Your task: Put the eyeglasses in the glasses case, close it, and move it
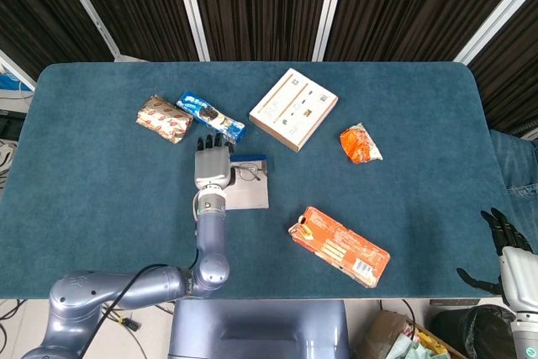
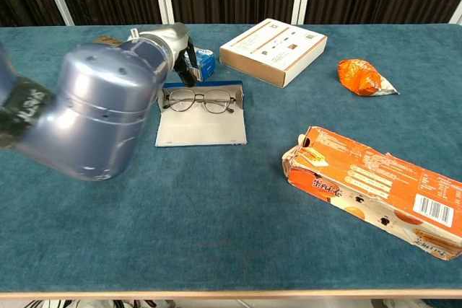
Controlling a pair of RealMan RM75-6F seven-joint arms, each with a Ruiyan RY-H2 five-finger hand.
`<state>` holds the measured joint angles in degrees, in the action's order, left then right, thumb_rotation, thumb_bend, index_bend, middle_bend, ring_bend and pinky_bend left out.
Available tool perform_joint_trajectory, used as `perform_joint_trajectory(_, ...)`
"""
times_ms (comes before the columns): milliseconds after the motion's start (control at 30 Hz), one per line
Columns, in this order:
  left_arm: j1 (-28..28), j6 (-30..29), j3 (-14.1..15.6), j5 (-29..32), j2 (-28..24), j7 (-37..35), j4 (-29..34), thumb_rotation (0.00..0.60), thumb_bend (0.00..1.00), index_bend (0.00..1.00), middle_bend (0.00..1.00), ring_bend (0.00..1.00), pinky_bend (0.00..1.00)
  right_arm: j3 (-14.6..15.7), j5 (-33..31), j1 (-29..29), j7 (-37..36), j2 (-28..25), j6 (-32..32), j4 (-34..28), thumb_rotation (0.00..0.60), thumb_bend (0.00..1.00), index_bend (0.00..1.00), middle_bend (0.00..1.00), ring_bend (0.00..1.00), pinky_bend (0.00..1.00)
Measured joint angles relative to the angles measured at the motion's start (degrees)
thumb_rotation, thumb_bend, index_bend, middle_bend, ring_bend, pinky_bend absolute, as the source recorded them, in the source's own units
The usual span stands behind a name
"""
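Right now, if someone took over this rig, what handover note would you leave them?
Left hand: fingers spread, holding nothing, over the left edge of the glasses case.
Right hand: open, idle off the table's right edge.
Eyeglasses: lying on the open, flat case, near its far end.
Done: glasses appear placed on the case.
Left: close the case, then move it.

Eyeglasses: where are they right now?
The eyeglasses lie on the far end of the open glasses case, left of table centre in the chest view. The left hand is beside them, and the blue snack pack is just beyond.
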<state>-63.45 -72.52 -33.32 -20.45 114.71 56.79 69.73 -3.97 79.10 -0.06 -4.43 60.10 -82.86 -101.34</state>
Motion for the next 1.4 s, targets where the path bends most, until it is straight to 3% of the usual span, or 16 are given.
perform_joint_trajectory(167,2.5,0.3,3.5,-0.2,-3.8,2.2,6.8,0.600,0.43,0.27,0.08,0.00,0.03,0.0,-0.1,0.0,0.1,0.0,0.1,-0.1,0.600,0.23,0.09,0.04,0.12,0.16)
perform_joint_trajectory(300,4.7,1.1,7.6,-1.7,-7.1,2.6,11.7,0.600,0.43,0.22,0.12,0.01,0.15,0.0,-0.2,0.0,0.1,0.0,0.1,-0.1,0.600,0.24,0.09,0.04,0.12,0.16)
perform_joint_trajectory(467,7.3,2.3,11.8,-5.9,-10.3,0.5,15.8,0.600,0.44,0.12,0.21,0.15,0.32,-0.1,-0.1,0.0,0.1,0.0,0.0,0.0,0.600,0.24,0.09,0.04,0.12,0.16)
perform_joint_trajectory(667,9.2,3.1,14.1,-10.5,-12.3,-3.5,19.2,0.600,0.46,0.04,0.48,0.44,0.58,-0.1,-0.1,0.0,0.1,0.0,0.0,-0.1,0.600,0.24,0.09,0.04,0.12,0.16)
perform_joint_trajectory(800,10.2,4.0,14.5,-10.7,-13.4,-6.0,21.7,0.600,0.49,0.01,0.63,0.60,0.69,-0.1,-0.1,0.0,0.0,0.0,-0.1,-0.1,0.600,0.24,0.09,0.04,0.12,0.16)
perform_joint_trajectory(933,10.7,5.8,14.4,-8.1,-14.8,-7.2,24.1,0.600,0.52,0.00,0.71,0.67,0.72,-0.1,-0.2,0.0,0.0,0.0,0.0,-0.1,0.600,0.24,0.09,0.04,0.12,0.16)
perform_joint_trajectory(1200,10.0,10.6,13.3,1.8,-17.6,-8.4,27.2,0.600,0.53,0.00,0.76,0.72,0.76,-0.1,-0.3,-0.1,-0.1,-0.1,0.0,-0.2,0.600,0.25,0.09,0.04,0.12,0.16)
perform_joint_trajectory(1400,8.0,10.8,13.7,3.7,-17.2,-8.5,24.9,0.600,0.53,0.00,0.78,0.74,0.77,-0.1,-0.4,0.0,0.0,-0.1,0.1,-0.2,0.600,0.26,0.09,0.04,0.12,0.16)
